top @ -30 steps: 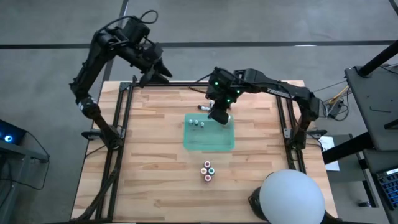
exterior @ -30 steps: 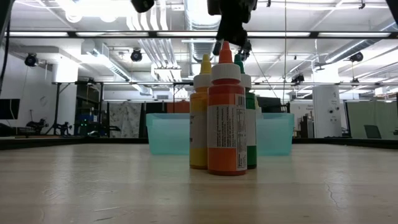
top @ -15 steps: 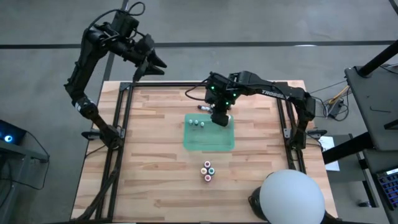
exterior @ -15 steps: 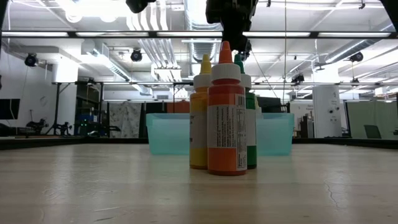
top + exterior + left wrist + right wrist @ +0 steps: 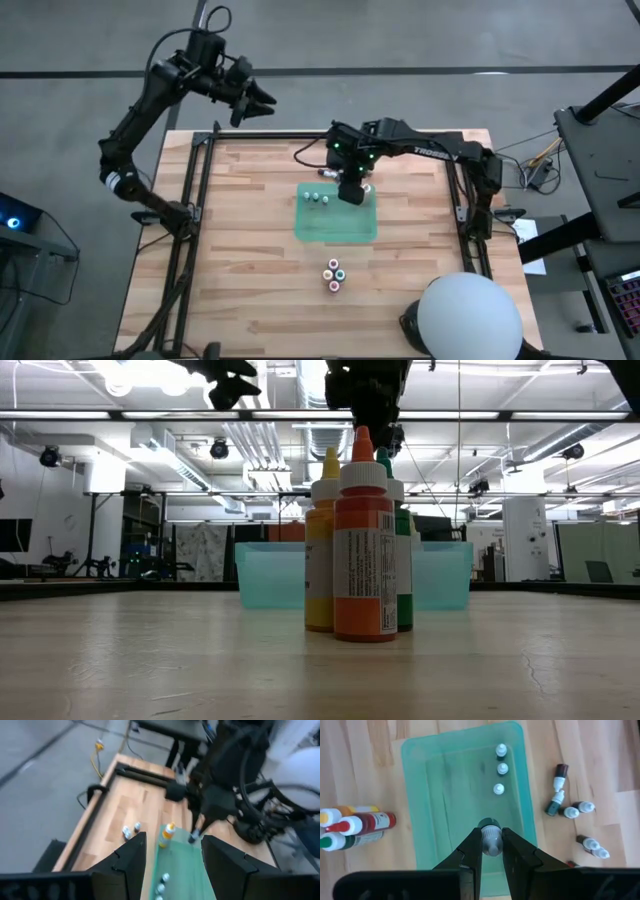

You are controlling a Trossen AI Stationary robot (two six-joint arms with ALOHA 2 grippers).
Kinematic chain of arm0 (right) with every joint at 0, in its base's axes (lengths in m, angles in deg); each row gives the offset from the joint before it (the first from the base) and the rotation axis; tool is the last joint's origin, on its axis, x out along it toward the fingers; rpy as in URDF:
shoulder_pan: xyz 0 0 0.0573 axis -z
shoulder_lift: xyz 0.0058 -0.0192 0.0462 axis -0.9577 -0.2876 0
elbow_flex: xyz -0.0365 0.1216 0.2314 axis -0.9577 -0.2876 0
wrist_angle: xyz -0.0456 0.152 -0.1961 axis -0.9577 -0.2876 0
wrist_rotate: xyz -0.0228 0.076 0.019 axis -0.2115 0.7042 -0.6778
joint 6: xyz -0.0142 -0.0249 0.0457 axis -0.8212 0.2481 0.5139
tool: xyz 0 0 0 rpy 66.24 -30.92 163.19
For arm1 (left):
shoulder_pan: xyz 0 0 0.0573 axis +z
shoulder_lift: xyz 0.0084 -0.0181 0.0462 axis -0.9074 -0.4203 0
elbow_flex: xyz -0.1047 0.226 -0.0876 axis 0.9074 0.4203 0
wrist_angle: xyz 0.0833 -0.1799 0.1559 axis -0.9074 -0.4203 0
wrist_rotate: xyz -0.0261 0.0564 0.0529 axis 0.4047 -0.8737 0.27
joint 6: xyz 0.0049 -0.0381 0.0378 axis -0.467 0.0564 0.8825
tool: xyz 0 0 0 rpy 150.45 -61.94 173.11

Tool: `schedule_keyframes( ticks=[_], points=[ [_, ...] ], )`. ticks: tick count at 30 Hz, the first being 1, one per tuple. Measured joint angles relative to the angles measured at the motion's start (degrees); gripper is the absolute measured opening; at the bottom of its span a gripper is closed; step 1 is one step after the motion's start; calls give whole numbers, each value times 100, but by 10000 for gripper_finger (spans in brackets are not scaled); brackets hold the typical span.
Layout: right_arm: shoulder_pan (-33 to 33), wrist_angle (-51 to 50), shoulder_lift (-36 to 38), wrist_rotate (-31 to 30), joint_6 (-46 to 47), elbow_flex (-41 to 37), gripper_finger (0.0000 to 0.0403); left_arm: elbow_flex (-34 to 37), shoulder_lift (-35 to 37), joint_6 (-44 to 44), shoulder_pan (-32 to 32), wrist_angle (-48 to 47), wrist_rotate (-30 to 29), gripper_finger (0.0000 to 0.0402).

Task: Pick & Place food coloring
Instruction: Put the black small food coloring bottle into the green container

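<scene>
Bottles of food coloring sit in three groups on the wooden counter [image 5: 240,260]. Four taller ones stand clustered near the front edge [image 5: 334,274], showing in the low view as an orange bottle [image 5: 363,550] in front, a yellow one [image 5: 321,545] beside it and a green one [image 5: 402,560] behind. Three small pale-capped bottles [image 5: 500,768] stand in a row inside the translucent green tray [image 5: 335,228], near its far left corner. More small bottles [image 5: 570,807] lie scattered on the bare wood just beyond the tray's far edge, toward the back of the counter.

The right pincer [image 5: 492,845] hangs over the tray's far right part, fingers clamped on a small dark-bodied bottle with a pale cap [image 5: 490,836], held above the tray floor. In the high view the same pincer [image 5: 352,190] shows at the tray's far edge.

The left pincer [image 5: 262,98] is raised beyond the back left corner of the counter, well apart from every bottle, its two dark fingers [image 5: 131,857] standing apart with nothing between them.

A white rounded object [image 5: 468,318] shows over the front right part of the counter.
</scene>
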Motion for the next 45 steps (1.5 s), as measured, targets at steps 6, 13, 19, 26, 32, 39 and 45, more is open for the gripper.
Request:
schedule_keyframes(
  ticks=[6,13,19,26,32,39,45],
  points=[
    [-6,24,-255,6,-116,-1,49,1402,565,-982,51,1714,-8,163],
    [-10,34,-658,41,-373,-2,49,2692,1052,-1822,49,3169,-95,163],
    [-28,171,-946,-98,-561,-9,49,3140,1261,-2149,49,3773,-227,163],
    [-56,612,-973,-256,-673,-220,49,3166,1295,-2151,47,3823,-227,163],
    [-56,877,-948,-256,-614,-591,49,3166,1295,-2116,47,3823,-227,163],
    [-65,1395,-944,-505,-536,-948,49,3163,1295,-2116,42,3823,-226,163],
    [-65,1673,-957,-553,-544,-1152,49,3163,1295,-2116,45,3823,-226,163]
  ],
)
